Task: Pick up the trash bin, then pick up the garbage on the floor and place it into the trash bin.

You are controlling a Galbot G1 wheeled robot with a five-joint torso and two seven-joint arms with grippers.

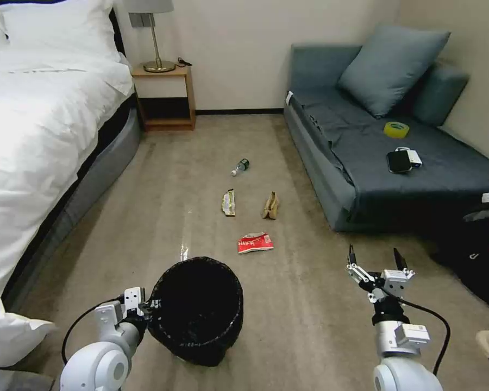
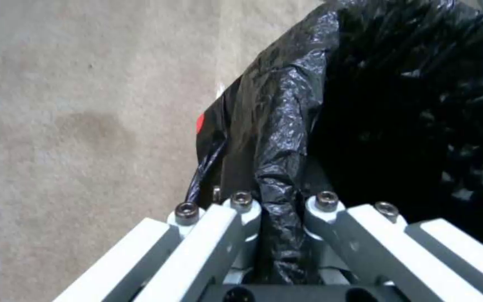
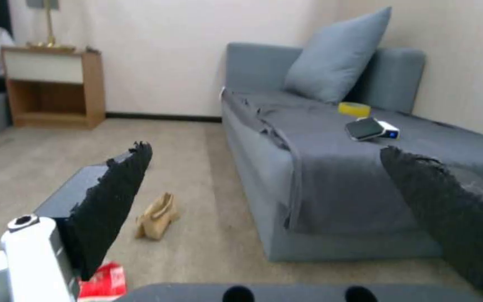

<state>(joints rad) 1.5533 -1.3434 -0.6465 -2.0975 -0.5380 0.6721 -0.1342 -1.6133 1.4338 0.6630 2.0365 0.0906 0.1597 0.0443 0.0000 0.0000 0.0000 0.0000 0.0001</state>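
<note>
1. The left gripper [image 1: 145,307] is clamping the near-left rim of the trash bin [image 1: 198,309] — in the left wrist view its fingers [image 2: 241,209] are pinching a fold of the glossy black bag [image 2: 286,126] between them.
2. The bin is sitting low at the robot's left, tipped a little, its mouth open toward us.
3. The right gripper [image 1: 376,262] is hovering over bare carpet [image 1: 304,304] to the bin's right, fingers spread wide apart and gripping nothing.
4. The garbage is lying on the floor beyond the bin: a red-and-white snack packet [image 1: 255,243] nearest, then a gold wrapper [image 1: 229,202] and a brown paper bag [image 1: 270,205] side by side — and a small clear bottle [image 1: 239,166] farthest off.
5. A yellow tape roll [image 1: 396,129] and a black phone [image 1: 399,161] are resting on the grey sofa [image 1: 364,179] at the right.
</note>
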